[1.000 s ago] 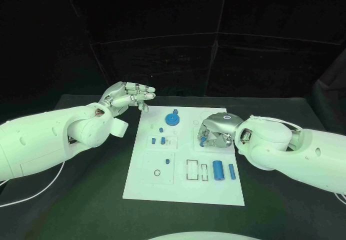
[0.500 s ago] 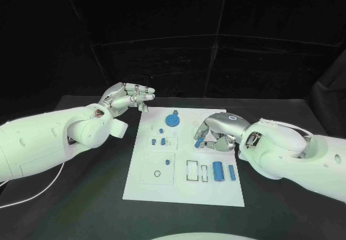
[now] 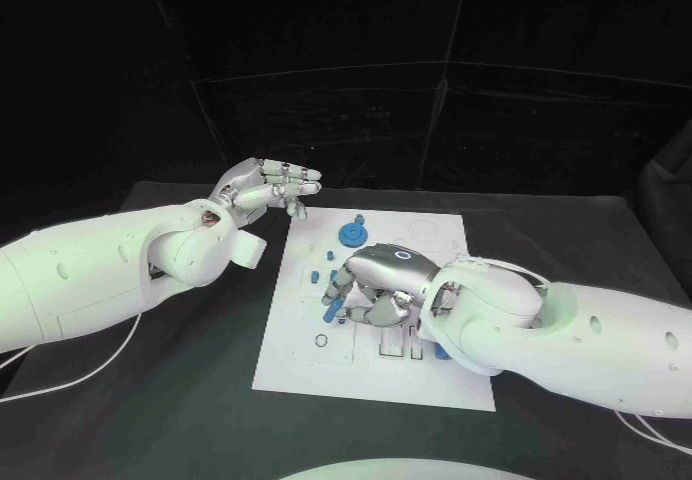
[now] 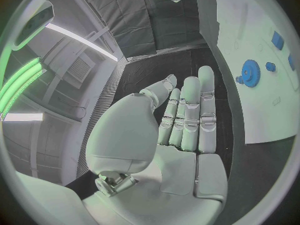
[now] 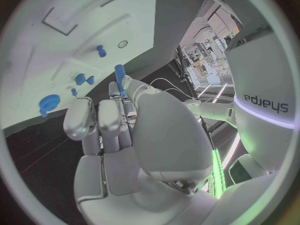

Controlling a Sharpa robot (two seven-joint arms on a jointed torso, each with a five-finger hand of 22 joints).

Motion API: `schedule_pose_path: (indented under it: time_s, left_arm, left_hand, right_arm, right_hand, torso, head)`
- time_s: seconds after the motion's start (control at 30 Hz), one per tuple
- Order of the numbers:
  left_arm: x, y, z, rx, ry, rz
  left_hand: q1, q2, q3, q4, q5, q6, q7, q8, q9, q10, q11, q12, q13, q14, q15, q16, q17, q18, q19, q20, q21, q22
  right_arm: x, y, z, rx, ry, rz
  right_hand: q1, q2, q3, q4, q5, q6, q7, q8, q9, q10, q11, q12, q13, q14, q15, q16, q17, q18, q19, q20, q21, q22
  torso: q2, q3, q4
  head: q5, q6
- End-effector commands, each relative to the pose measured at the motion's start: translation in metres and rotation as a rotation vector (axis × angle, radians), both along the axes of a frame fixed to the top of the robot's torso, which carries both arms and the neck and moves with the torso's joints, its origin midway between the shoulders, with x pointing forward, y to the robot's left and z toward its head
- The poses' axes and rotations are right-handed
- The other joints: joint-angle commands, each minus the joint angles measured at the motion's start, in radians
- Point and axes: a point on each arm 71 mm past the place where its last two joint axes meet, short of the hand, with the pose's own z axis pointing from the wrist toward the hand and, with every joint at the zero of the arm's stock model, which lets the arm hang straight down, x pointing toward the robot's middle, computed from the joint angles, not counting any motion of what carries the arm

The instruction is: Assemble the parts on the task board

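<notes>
- Nearest to the robot, the lower end of the white rectangular task board (image 3: 289, 375) is seen on the black table (image 3: 173, 420), with a small ring outline (image 3: 320, 340) and rectangular recesses (image 3: 389, 347) marked on it.
- Above the middle of the board, the silver many-fingered right hand (image 3: 378, 285) is held with its fingers clamped on a slim blue cylindrical pin (image 3: 336, 311); in the right wrist view the same pin (image 5: 119, 78) is seen standing out past the fingertips (image 5: 114, 91), toward the board.
- The step in hand is judged to be the carrying of this pin to its place on the left part of the board; which hole is meant cannot be told.
- For the next move, the pin should be brought upright over a free hole and lowered straight, so that it is not jammed against the small blue pegs (image 3: 313, 272) near it.
- Further away, a blue gear wheel (image 3: 351, 236) is seen lying on the far part of the board.
- Beyond the far left corner of the board, the silver left hand (image 3: 271, 186) is held in the air; its fingers lie together, nearly straight, and nothing is held in them.
- The word "sharpa" (image 5: 261, 98) can be read on the white body of the robot, in the right wrist view.
</notes>
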Motion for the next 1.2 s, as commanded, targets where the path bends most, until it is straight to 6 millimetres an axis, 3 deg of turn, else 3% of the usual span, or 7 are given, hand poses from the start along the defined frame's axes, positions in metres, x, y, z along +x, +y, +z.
schedule_pose_path:
  time_s: [0.03,0.5,1.2]
  left_arm:
    - [0.0,-0.002,0.001,-0.009,-0.001,-0.014]
    - [0.001,-0.005,0.001,-0.01,-0.002,-0.018]
    - [0.001,-0.006,0.001,-0.01,-0.001,-0.02]
  left_hand:
    - [-0.002,0.011,-0.005,-0.001,0.002,0.006,-0.001,0.001,0.0,0.006,0.0,0.006,-0.001,-0.005,0.0,0.005,-0.001,0.014,-0.005,0.0,-0.001,-0.001]
    - [-0.001,0.011,-0.006,-0.002,0.002,0.006,-0.001,0.002,0.0,0.006,0.0,0.007,-0.001,-0.006,0.0,0.006,-0.002,0.014,-0.005,-0.001,-0.001,-0.002]
    - [-0.001,0.011,-0.006,-0.002,0.002,0.006,-0.001,0.002,0.0,0.006,0.0,0.007,-0.001,-0.006,0.0,0.006,-0.002,0.014,-0.005,-0.001,-0.001,-0.002]
  right_arm:
    - [-0.003,0.009,-0.002,0.014,0.006,0.061]
    - [0.0,0.026,-0.027,-0.098,0.034,0.071]
    - [0.002,0.034,-0.038,-0.2,0.009,0.039]
  right_hand:
    - [-0.011,0.0,0.006,-0.001,0.005,-0.004,0.001,-0.003,-0.002,-0.001,0.006,-0.005,-0.001,0.008,0.006,0.006,0.0,-0.01,-0.002,0.006,0.005,0.0]
    - [-0.023,-0.001,0.007,-0.004,0.008,-0.006,0.003,-0.001,-0.001,-0.001,0.008,-0.004,-0.001,0.007,0.008,0.008,0.002,-0.01,-0.003,0.007,0.005,0.001]
    - [-0.027,0.0,0.008,-0.006,0.008,-0.004,0.003,0.0,-0.001,0.0,0.007,-0.003,0.0,0.007,0.008,0.008,0.002,-0.01,-0.003,0.008,0.006,0.001]
  torso:
    - [0.0,-0.0016,-0.0001]
    - [0.0,0.0005,-0.0002]
    - [0.0,0.0004,-0.0005]
  head:
    - [0.006,-0.004]
    - [0.019,-0.012]
    - [0.012,-0.014]
